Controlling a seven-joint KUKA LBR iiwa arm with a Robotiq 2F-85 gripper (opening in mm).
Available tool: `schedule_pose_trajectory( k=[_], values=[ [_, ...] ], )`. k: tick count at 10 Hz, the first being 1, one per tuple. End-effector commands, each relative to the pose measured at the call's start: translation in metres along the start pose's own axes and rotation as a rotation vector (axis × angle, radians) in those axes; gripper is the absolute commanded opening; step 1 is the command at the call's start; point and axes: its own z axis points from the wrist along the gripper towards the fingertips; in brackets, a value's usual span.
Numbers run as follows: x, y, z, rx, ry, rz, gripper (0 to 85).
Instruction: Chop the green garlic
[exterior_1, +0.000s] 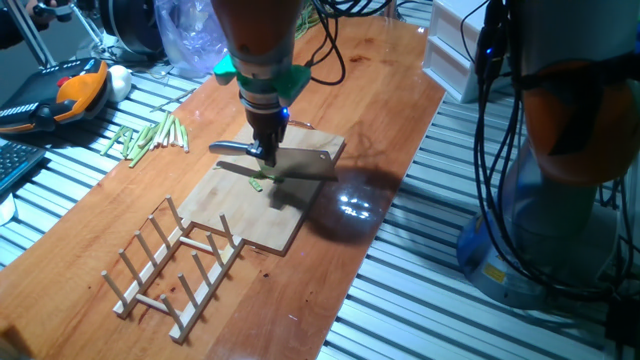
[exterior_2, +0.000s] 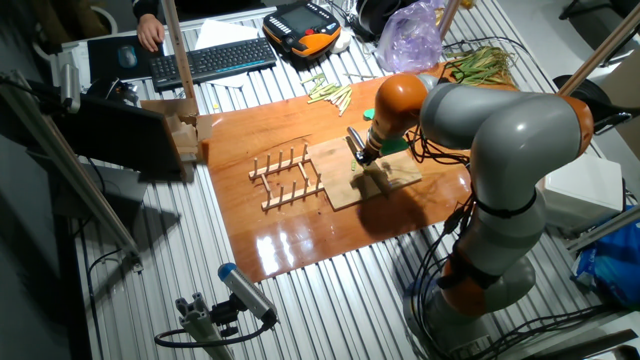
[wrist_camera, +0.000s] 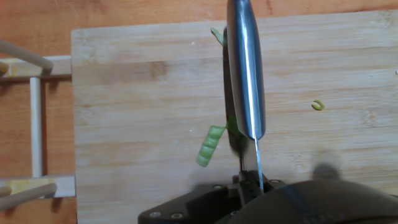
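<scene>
My gripper (exterior_1: 263, 152) is shut on a knife (exterior_1: 300, 165) and holds it level just above the wooden cutting board (exterior_1: 240, 215). In the hand view the steel handle (wrist_camera: 245, 68) runs away from the fingers (wrist_camera: 251, 184) across the board (wrist_camera: 137, 93). A short bright-green piece of green garlic (wrist_camera: 209, 146) lies just left of the handle, and more of it (wrist_camera: 217, 35) peeks out near the handle's end. A tiny green ring (wrist_camera: 318, 105) lies to the right. In one fixed view the green garlic (exterior_1: 262, 183) sits under the knife. In the other fixed view a bit of it shows just left of the gripper (exterior_2: 358, 150).
A wooden peg rack (exterior_1: 175, 265) stands right beside the board's near end. A bundle of pale-green stalks (exterior_1: 150, 135) lies on the table's left. A leafy green bunch (exterior_2: 480, 62) and a plastic bag (exterior_2: 410, 35) sit at the far end.
</scene>
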Motion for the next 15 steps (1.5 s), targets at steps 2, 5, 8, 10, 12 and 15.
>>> schedule_pose_trajectory(
  k=[2, 5, 8, 10, 12, 15],
  values=[
    [0.001, 0.001, 0.0, 0.002, -0.003, 0.0, 0.0],
    [0.002, 0.001, 0.002, 0.014, -0.007, -0.006, 0.0],
    [0.002, -0.001, 0.004, 0.022, -0.018, -0.007, 0.0],
    [0.001, -0.003, 0.004, 0.03, -0.017, -0.014, 0.0],
    [-0.008, -0.011, 0.001, 0.028, -0.014, -0.034, 0.0],
    [-0.026, -0.027, 0.003, 0.024, -0.02, -0.067, 0.0]
  ],
)
